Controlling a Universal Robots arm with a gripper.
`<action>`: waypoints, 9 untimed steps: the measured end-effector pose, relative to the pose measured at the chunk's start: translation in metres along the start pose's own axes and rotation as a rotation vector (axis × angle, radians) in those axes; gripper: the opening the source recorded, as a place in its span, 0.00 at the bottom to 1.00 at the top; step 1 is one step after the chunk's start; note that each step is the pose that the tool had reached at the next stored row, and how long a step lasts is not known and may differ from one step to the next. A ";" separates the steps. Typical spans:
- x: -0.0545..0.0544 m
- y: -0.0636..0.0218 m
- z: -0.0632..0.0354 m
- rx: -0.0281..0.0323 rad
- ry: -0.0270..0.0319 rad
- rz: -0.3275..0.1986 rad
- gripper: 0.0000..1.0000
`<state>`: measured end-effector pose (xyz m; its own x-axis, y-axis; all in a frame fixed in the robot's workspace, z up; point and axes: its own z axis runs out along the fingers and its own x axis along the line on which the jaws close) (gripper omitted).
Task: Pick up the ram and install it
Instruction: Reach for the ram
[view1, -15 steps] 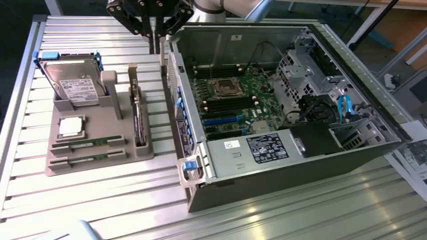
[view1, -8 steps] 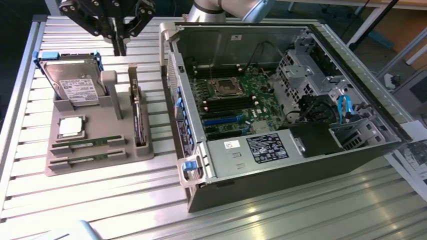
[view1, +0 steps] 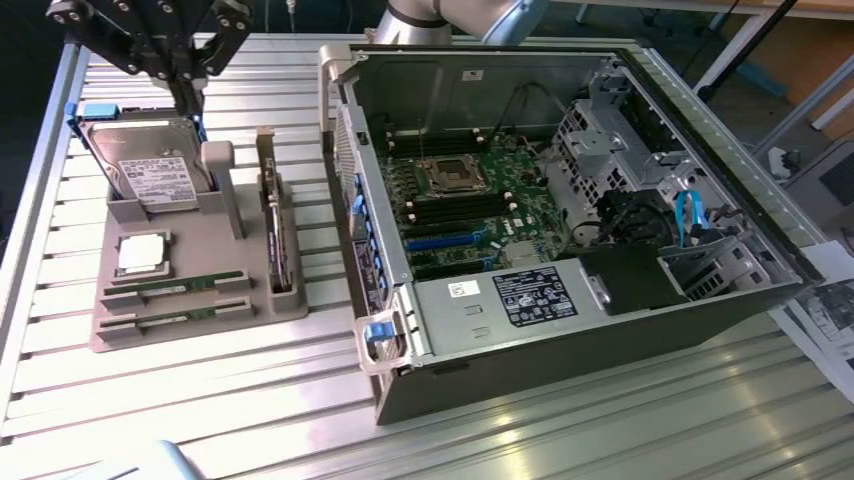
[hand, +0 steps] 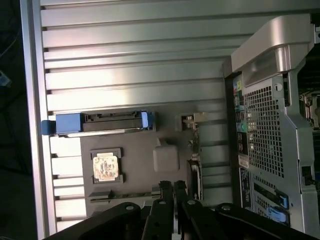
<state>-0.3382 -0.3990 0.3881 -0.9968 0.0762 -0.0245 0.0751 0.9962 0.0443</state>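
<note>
Two green ram sticks lie on edge in the front slots of a grey holder at the exterior view's left. My gripper hangs above the holder's far end, over the hard drive, well away from the ram. In the wrist view the fingertips sit close together, shut on nothing, with the gripper over the holder. The open computer case lies at the exterior view's right, its motherboard and dark memory slots exposed.
The holder also carries a square silver processor, the hard drive and a tall dark expansion card. The case wall stands close beside the holder. Everything rests on a ribbed metal table.
</note>
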 end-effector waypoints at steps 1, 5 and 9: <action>0.004 -0.0003 0.0000 0.0000 0.0001 0.000 0.16; 0.012 -0.0009 0.0000 -0.0001 0.0000 0.000 0.16; 0.012 -0.0036 -0.0002 0.0012 0.0000 0.000 0.16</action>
<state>-0.3506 -0.4016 0.3878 -0.9968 0.0761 -0.0244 0.0750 0.9962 0.0431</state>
